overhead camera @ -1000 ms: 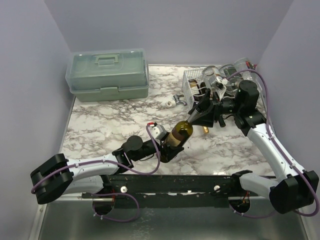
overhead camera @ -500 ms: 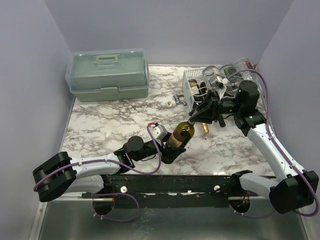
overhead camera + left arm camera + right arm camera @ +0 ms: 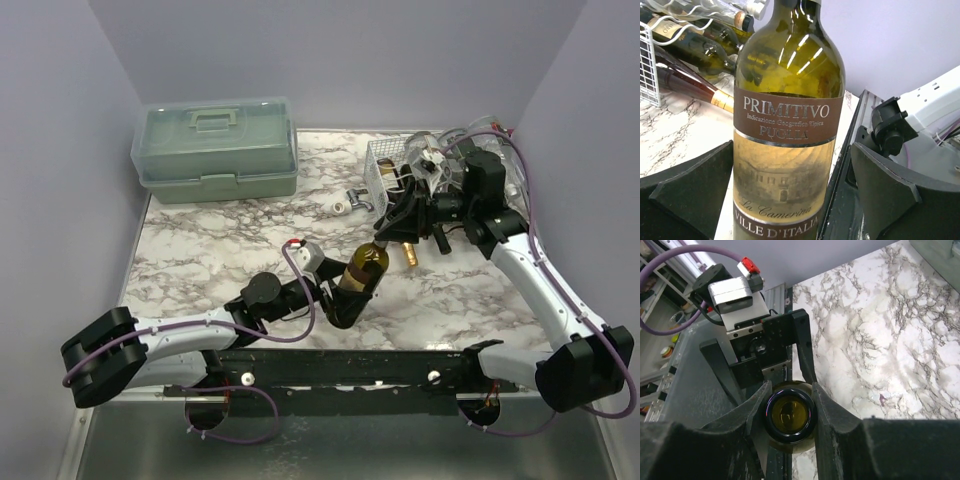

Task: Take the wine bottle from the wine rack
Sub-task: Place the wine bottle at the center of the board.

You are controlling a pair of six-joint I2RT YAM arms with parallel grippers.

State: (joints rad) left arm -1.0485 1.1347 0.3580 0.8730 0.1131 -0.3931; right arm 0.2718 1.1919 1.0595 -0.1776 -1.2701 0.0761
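The wine bottle (image 3: 362,266), dark green with a brown and gold label, is held in the air above the marble table in front of the white wire wine rack (image 3: 385,160). My right gripper (image 3: 388,236) is shut on its neck just below the mouth; in the right wrist view the fingers (image 3: 826,407) press both sides of the bottle top (image 3: 790,412). My left gripper (image 3: 345,300) is open around the bottle's lower body. In the left wrist view the bottle (image 3: 787,125) is between the fingers (image 3: 885,190), with a gap on the right side.
A pale green toolbox (image 3: 215,148) stands at the back left. The rack (image 3: 647,65) holds several other bottles (image 3: 690,50), and one lies on the table below it (image 3: 408,255). A small metal piece (image 3: 352,203) lies left of the rack.
My left wrist has turned and shifted a little around the bottle's base. My right arm has pulled slightly back, and its gripper has closed on the neck. The bottle has stayed nearly in place.
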